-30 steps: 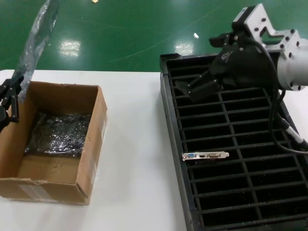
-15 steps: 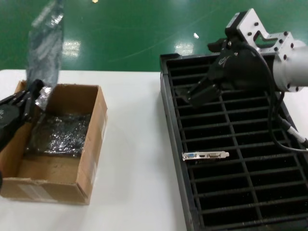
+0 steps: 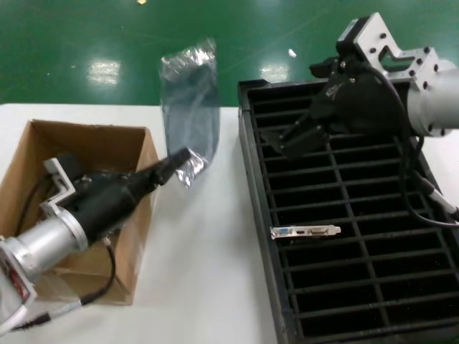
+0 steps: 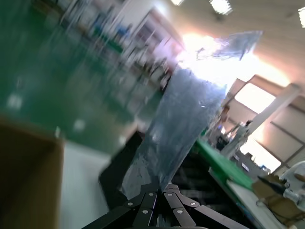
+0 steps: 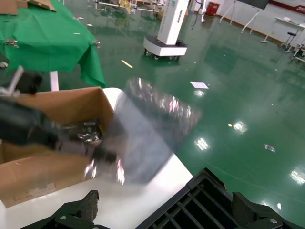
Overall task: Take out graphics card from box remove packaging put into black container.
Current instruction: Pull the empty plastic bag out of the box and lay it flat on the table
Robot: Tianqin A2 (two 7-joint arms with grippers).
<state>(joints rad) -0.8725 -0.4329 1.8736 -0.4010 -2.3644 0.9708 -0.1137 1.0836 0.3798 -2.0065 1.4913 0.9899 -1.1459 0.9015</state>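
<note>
Already slotted: graphics card point(image 3: 306, 231) lying crosswise in black container point(image 3: 267, 236), bracket toward the container's left wall. Emptied packaging point(image 3: 190, 107) standing upright, long axis vertical, pinched at its lower corner by left gripper point(image 3: 181, 159), just right of box point(image 3: 140, 215). Right gripper point(image 3: 287, 140) hovering over the container's far slots, apparently spread and empty. No readable writing.

Left gripper point(image 3: 185, 159) has swung from the box's point(image 3: 136, 236) far-left corner across it to its right side — jaws still clamped on the packaging point(image 3: 191, 107), now standing upright over the tabletop point(image 3: 208, 272) between box and black container point(image 3: 259, 215).
</note>
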